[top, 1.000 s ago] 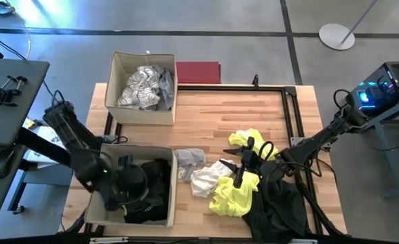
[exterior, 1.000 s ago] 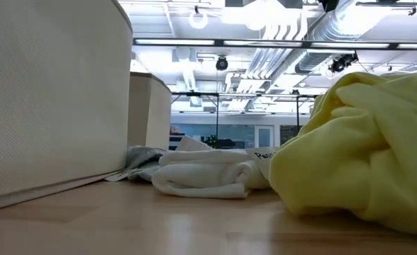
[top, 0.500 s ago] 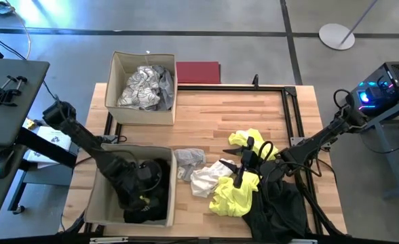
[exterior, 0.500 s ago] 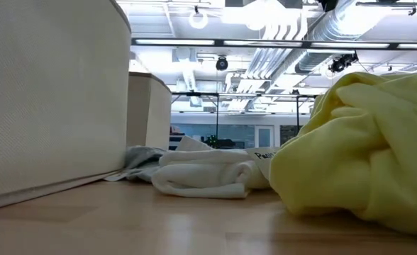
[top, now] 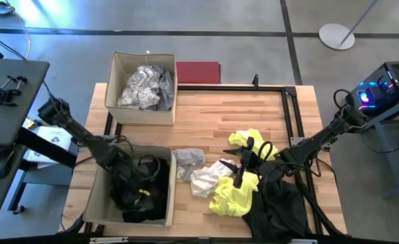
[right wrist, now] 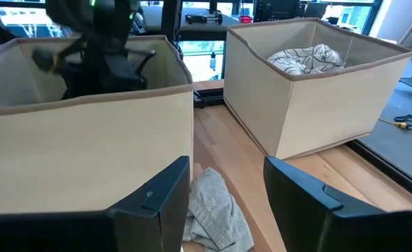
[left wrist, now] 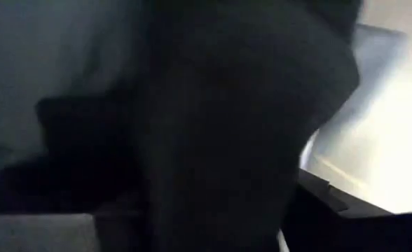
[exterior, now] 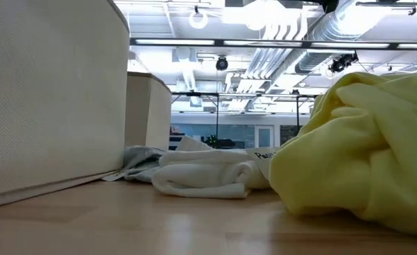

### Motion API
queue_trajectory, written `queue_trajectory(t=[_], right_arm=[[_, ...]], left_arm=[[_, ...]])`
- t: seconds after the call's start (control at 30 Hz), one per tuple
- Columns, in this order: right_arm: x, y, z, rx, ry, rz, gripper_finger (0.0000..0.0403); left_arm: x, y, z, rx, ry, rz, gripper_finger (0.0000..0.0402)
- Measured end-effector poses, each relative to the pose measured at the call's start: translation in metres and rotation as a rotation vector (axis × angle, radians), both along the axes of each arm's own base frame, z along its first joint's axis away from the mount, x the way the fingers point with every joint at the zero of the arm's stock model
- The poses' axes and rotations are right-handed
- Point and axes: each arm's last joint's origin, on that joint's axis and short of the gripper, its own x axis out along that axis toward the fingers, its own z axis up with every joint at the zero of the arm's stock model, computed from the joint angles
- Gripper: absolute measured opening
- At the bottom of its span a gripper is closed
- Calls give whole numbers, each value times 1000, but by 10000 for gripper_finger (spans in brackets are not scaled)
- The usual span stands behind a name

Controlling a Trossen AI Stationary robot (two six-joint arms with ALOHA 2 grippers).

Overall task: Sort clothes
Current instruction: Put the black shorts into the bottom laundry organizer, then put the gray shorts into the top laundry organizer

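Observation:
My left gripper [top: 140, 175] reaches down into the near beige box [top: 95, 196], over the dark clothes [top: 144, 198] piled there. Mostly dark cloth [left wrist: 213, 126] shows in the left wrist view. My right gripper [top: 228, 163] hovers open over the loose pile and touches nothing. That pile holds a light grey garment [top: 188, 161], a white one [top: 203, 180], neon yellow ones [top: 235, 193] and a black one [top: 275, 211]. In the right wrist view the grey garment [right wrist: 216, 213] lies below my right gripper [right wrist: 227, 168].
The far beige box [top: 116, 81] holds white and grey clothes [top: 145, 88]. A dark red rectangle [top: 198, 71] lies behind the table. A black frame rail [top: 289, 102] runs along the far and right sides. Bare wood [top: 226, 115] spans the table's middle.
My left gripper has moved down inside the near box. The dark clothes stay in the box.

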Motion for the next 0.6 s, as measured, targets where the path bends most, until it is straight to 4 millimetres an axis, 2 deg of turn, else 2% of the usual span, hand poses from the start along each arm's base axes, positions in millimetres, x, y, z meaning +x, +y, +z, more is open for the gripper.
queue_trajectory(t=[0.13,0.27,0.47,0.6], right_arm=[[0,0,0,0,0,0,171],[0,0,0,0,0,0,171],[0,0,0,2,-1,0,171],[0,0,0,2,-1,-1,171]], left_arm=[[-12,9,21,-134,-7,58,199],[-24,17,48,-211,-96,125,200],[-33,23,83,-169,-364,121,200],[-30,21,98,-31,-571,38,200]])
